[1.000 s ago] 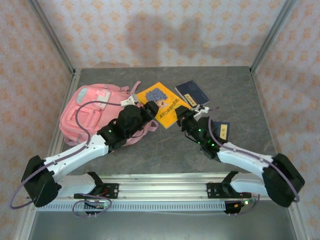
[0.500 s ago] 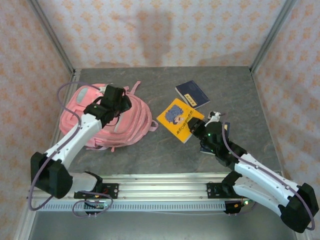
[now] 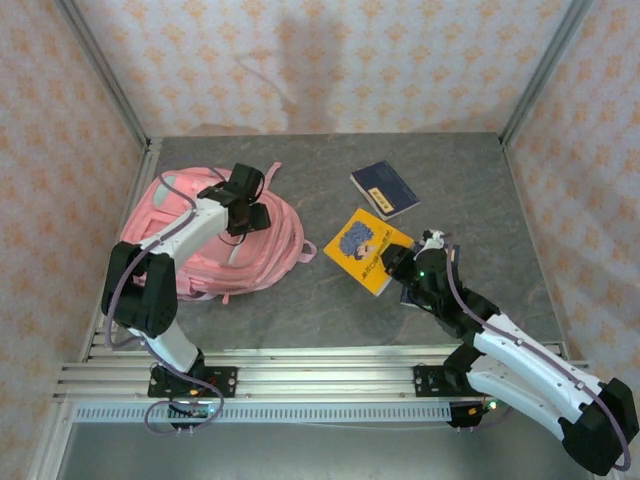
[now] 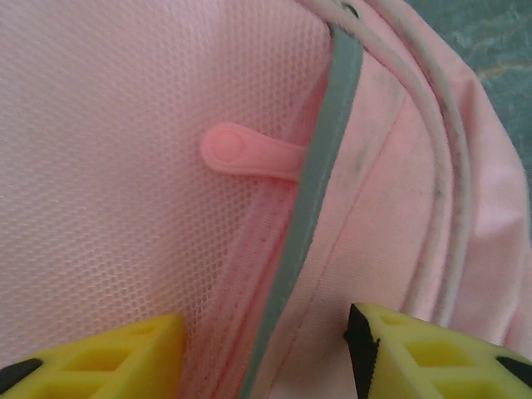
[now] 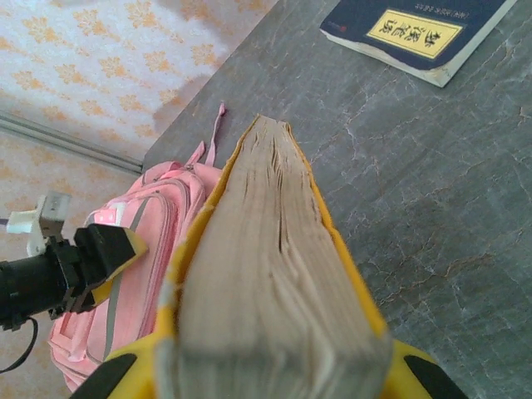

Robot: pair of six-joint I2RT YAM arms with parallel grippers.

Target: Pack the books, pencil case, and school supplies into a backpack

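Yellow book [image 3: 362,246] in right pincer [image 3: 397,264], now nearer.

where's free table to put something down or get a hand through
Bare table runs along the near edge between the backpack and the right gripper, and far-middle between backpack and navy book. Crowded centre-right: navy book, yellow book, right gripper. Left gripper is over the backpack.

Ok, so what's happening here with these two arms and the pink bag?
The left gripper hangs open just above the pink backpack, its fingers on either side of a pink zip pull. The right gripper is clamped on the yellow book, holding it apart from the backpack, not yet in the bag. A navy book lies on the table further back.
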